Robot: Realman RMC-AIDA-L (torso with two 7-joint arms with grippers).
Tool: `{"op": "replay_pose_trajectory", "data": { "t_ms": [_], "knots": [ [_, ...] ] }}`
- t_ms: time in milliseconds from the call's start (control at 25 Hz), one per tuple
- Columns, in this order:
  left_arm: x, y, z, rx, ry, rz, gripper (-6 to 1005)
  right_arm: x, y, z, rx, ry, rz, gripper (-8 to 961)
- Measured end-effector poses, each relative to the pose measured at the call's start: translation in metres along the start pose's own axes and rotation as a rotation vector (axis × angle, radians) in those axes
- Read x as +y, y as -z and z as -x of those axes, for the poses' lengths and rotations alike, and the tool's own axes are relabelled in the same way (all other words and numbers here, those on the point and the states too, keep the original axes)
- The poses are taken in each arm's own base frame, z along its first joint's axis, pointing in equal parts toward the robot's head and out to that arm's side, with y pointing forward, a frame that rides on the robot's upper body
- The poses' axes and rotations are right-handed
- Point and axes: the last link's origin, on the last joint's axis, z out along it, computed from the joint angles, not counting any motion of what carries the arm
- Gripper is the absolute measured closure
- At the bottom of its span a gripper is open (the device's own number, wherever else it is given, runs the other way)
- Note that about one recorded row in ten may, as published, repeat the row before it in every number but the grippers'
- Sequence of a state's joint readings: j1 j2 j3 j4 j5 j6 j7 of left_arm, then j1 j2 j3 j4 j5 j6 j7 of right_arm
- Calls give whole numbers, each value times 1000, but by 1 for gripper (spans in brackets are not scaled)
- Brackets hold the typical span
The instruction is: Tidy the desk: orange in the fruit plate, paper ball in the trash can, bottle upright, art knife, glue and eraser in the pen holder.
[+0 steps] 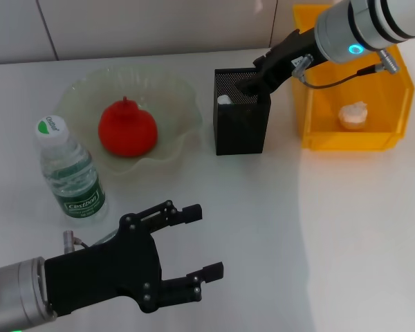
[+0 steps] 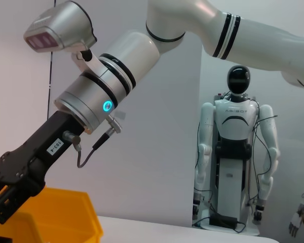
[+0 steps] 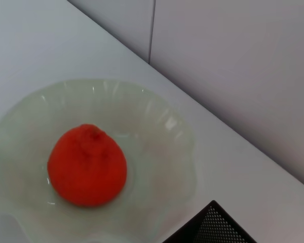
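Orange (image 1: 127, 128) sits in my translucent fruit plate (image 1: 173, 93), centre of the dish. Black mesh pen holder (image 1: 241, 135) stands just beside the plate; something white (image 1: 225, 99) shows at its rim, can't tell what. My right gripper (image 1: 252, 84) is down at the holder's mouth, fingertips hidden inside, so I cannot tell whether they grip anything. Yellow trash can (image 1: 317, 128) beside the holder holds the paper ball (image 1: 353, 115). Bottle (image 1: 70, 171) stands upright near the plate, green label, white cap. My left gripper (image 1: 197, 245) hovers low over the white desk (image 1: 297, 242) in front of the bottle, fingers spread wide, holding nothing. Right wrist view shows only plate, orange and a corner of the holder.
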State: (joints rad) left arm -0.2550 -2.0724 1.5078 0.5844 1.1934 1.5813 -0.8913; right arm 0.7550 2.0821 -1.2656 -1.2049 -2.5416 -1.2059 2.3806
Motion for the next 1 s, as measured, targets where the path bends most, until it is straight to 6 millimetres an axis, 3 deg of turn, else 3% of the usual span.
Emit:
{"op": "replay_pose_trajectory", "data": {
  "t_ms": [160,240,360,520,600,760,1000],
  "knots": [
    [0,1,0,0,0,-1,198,0,9,0,-16,6,-8,542],
    [1,2,-2,9,-3,6,198,1,20,1,-47,5,-13,450],
    [2,3,-5,26,-5,16,199,6,46,1,-149,-2,-6,313],
    [4,9,-11,71,-1,28,199,18,87,-12,-355,15,23,210],
    [3,15,-15,92,14,7,199,22,98,-29,-434,16,51,158],
    [0,30,-19,102,46,-23,199,28,107,-73,-573,-5,115,159],
    [-11,41,-31,25,122,-3,199,47,92,-151,-659,-16,265,160]
  ]
}}
